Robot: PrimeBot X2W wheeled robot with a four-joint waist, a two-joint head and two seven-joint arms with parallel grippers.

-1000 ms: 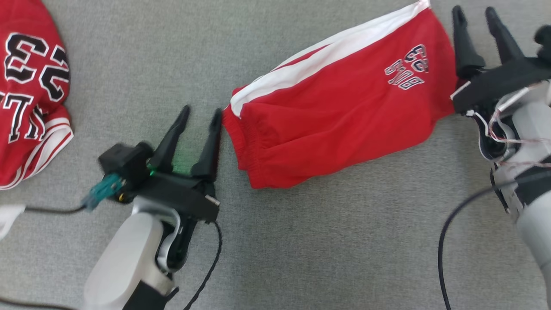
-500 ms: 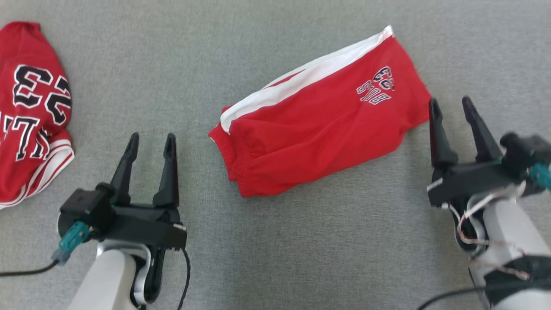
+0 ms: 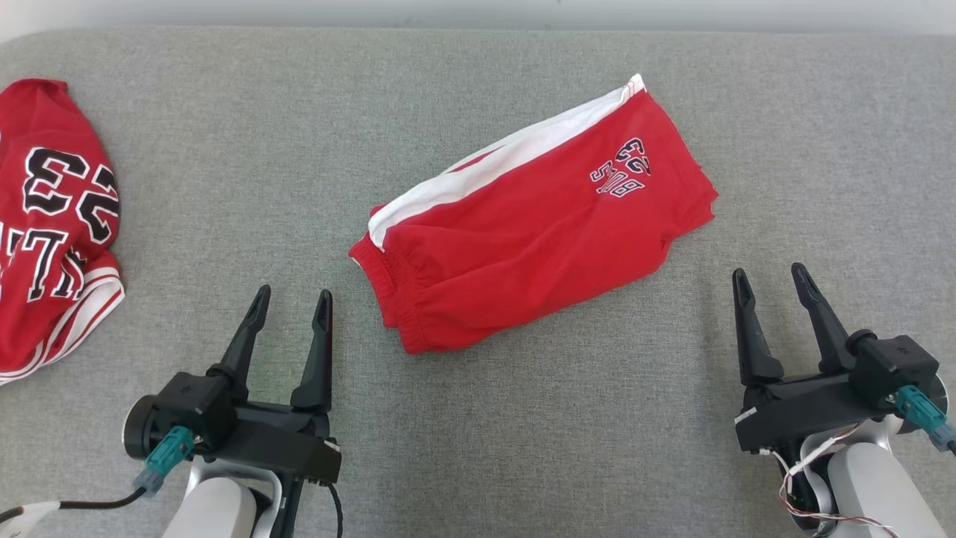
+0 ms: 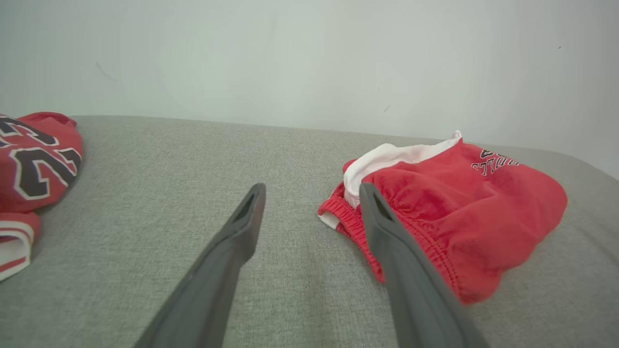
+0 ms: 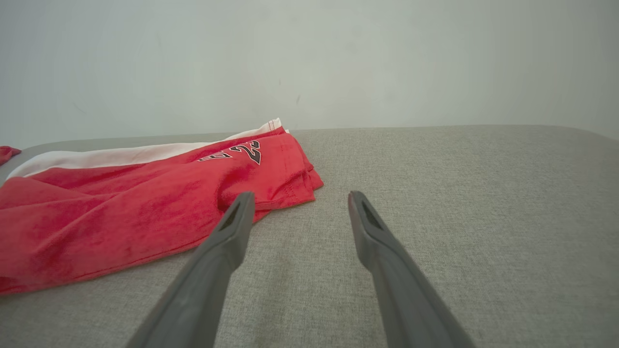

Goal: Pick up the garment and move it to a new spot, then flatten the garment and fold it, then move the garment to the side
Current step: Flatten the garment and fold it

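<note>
Overhead, shorts (image 3: pixel 538 232) lie diagonally (jersey (image 3: pixel 52 224) far left).

Red shorts (image 3: pixel 523 246) of soft matt cloth with a gathered elastic waistband, red jersey (image 3: pixel 52 224) of smooth knit cloth, worktop (image 3: pixel 523 433) covered in coarse grey woven fabric, fingers (image 3: pixel 319 344) of matt dark plastic, pale wall (image 4: pixel 309 58) smooth and matt

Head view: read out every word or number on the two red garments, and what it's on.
"23": large black numerals on the red jersey, seen upside down.
Letters below them: cut off at the edge, unreadable.
"23": small print on the red shorts, upside down.
Word beside it: too small, possibly "BULLS".
</note>
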